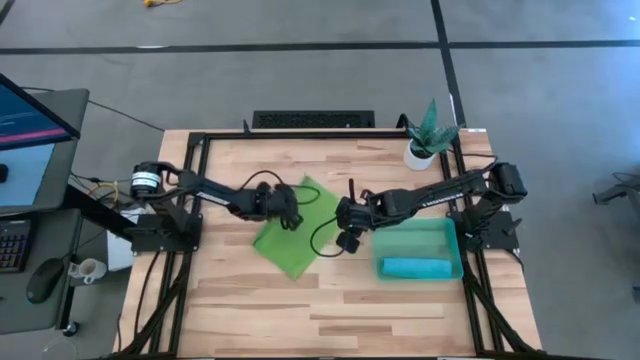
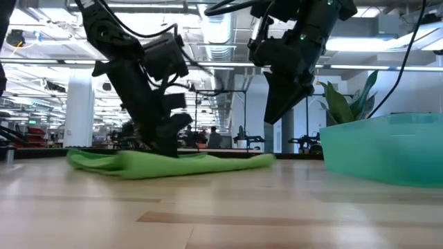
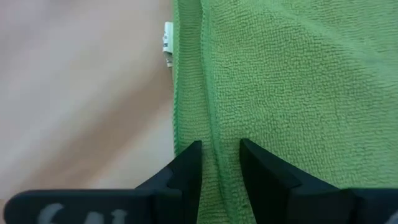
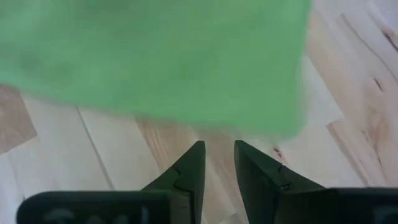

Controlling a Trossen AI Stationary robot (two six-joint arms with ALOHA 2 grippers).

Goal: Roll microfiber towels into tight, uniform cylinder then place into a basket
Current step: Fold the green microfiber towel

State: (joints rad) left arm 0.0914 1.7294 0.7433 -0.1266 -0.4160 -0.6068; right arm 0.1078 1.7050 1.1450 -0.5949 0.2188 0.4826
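The lime green microfiber towel (image 1: 295, 240) lies on the wooden table, with one layer folded over along a hemmed edge (image 3: 208, 93). My left gripper (image 1: 290, 218) is down on its far part, its fingers a narrow gap apart either side of that hem (image 3: 221, 158). My right gripper (image 1: 345, 240) hangs above bare wood beside the towel's right corner, narrowly open with nothing between its fingers (image 4: 219, 158). The teal basket (image 1: 455, 245) stands to the right. A rolled sky blue towel (image 1: 412, 268) lies along its near wall. My left gripper comes from above, slanting down. Its fingertips (image 3: 189, 163) meet the green towel's top surface at the hem of the folded-over layer (image 3: 214, 140), near the towel's left edge. The hem runs into the gap between the fingers; I cannot tell whether it is pinched. The towel lies on the table.
A potted plant in a white pot (image 1: 428, 140) stands at the table's far right corner, behind the basket. A white tag (image 3: 168, 43) sticks out at the towel's edge. Bare wood lies along the near edge (image 1: 300, 320). A desk with a monitor (image 1: 30, 130) stands off the table's left.
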